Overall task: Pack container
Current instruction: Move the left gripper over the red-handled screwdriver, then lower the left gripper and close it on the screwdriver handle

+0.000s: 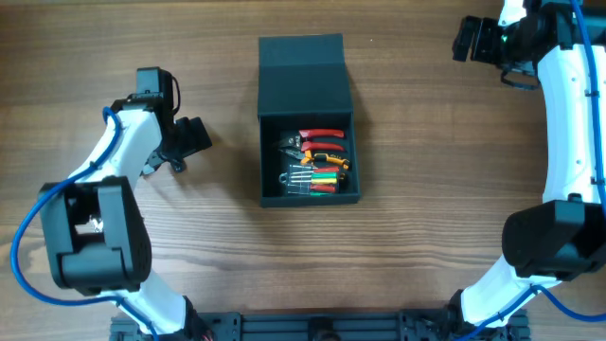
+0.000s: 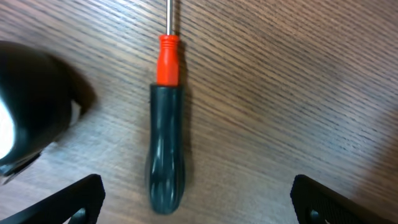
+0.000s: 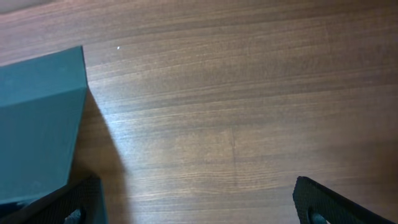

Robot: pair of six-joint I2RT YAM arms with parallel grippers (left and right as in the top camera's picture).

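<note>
The dark teal-grey container (image 1: 311,199) stands at the table's middle, its flap lid (image 1: 301,66) open toward the back. Inside lie red-handled pliers (image 1: 322,135), an orange-handled tool (image 1: 329,157) and several small coloured drivers (image 1: 317,180). My left gripper (image 1: 192,138) is left of the box, open and low over the table. In the left wrist view a screwdriver (image 2: 165,143) with a dark handle and red collar lies on the wood between the open fingers (image 2: 198,208), touching neither. My right gripper (image 1: 464,40) is open and empty at the far right; its view (image 3: 196,208) shows the lid (image 3: 37,124) at left.
The table is bare wood around the box. A dark blurred shape (image 2: 31,118) sits at the left of the left wrist view, close to the screwdriver. Both arm bases stand at the near edge.
</note>
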